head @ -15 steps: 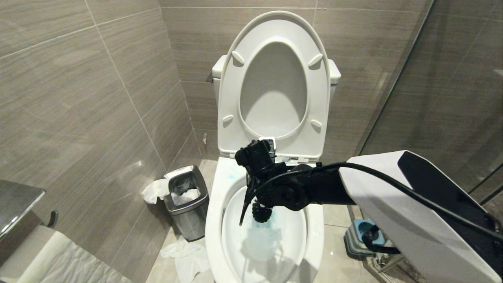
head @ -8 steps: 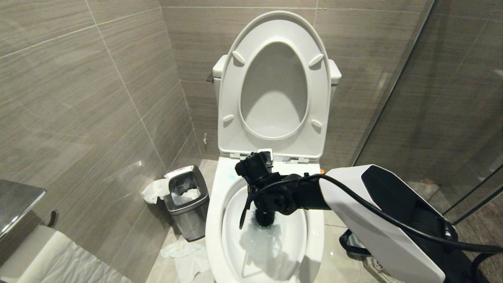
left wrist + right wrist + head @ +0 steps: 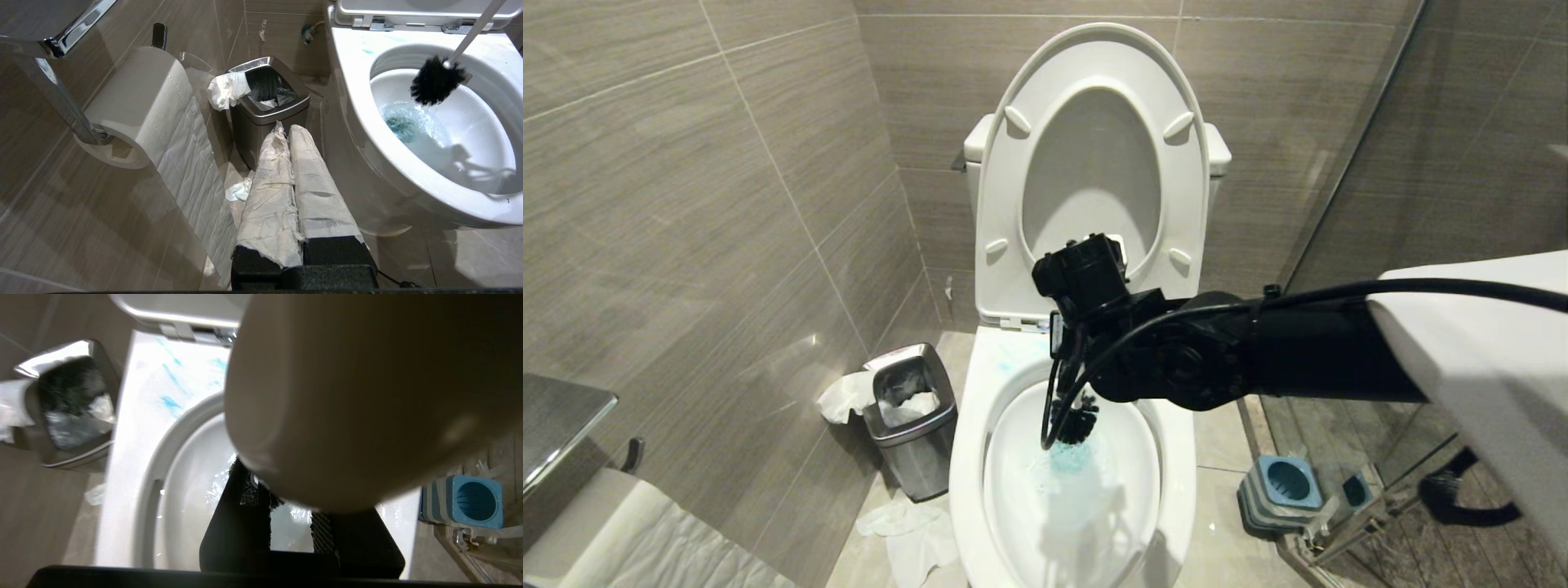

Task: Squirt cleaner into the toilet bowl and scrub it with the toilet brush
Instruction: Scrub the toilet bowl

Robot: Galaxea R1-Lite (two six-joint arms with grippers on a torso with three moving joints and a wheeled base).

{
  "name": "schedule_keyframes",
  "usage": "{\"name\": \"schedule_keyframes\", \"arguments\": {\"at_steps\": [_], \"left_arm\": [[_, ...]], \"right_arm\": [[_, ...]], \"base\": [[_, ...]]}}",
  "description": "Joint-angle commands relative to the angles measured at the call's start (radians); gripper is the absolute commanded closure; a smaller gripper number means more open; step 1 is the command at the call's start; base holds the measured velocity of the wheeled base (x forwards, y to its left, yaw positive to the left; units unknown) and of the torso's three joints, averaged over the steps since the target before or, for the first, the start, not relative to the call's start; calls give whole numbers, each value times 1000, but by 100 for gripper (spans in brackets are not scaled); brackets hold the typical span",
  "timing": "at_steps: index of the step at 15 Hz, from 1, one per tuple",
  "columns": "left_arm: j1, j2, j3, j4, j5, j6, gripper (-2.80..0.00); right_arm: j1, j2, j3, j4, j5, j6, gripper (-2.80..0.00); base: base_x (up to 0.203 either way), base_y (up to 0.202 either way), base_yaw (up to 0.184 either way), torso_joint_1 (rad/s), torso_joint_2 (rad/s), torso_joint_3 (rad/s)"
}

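1. In the head view the right gripper [image 3: 1068, 359] sits at mid-frame over the back of the toilet bowl [image 3: 968, 457], on a black arm that reaches in from the right edge.
2. Its fingers are clamped on the handle of the toilet brush [image 3: 1072, 418]; in the right wrist view the handle's rounded end fills the upper middle of the frame, with the black fingers [image 3: 229, 522] below it.
3. The black bristle head hangs inside the bowl, just above the water, at lower centre of the head view.
4. The cleaner [image 3: 1068, 459] tints the water teal below the bristles and streaks the back rim blue.
5. The seat [image 3: 1094, 171] stands raised at upper centre.
6. The left gripper [image 3: 288, 179], wrapped in paper, is closed and empty, at lower centre of the left wrist view, beside the waste bin [image 3: 267, 110].
7. The blue brush holder [image 3: 1278, 488] stands on the floor at lower right of the head view.
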Motion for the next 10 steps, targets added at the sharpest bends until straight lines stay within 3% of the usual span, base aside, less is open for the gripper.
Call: {"name": "schedule_keyframes", "arguments": {"at_steps": [1,10], "left_arm": [[0,0,2,0,0,0,0],[0,0,2,0,0,0,0]], "right_arm": [[4,-103,38,3,-5,3,0],[-24,163,-93,-2,-3,3,0]], "base": [[0,0,0,0,0,0],[0,0,0,0,0,0]]}}
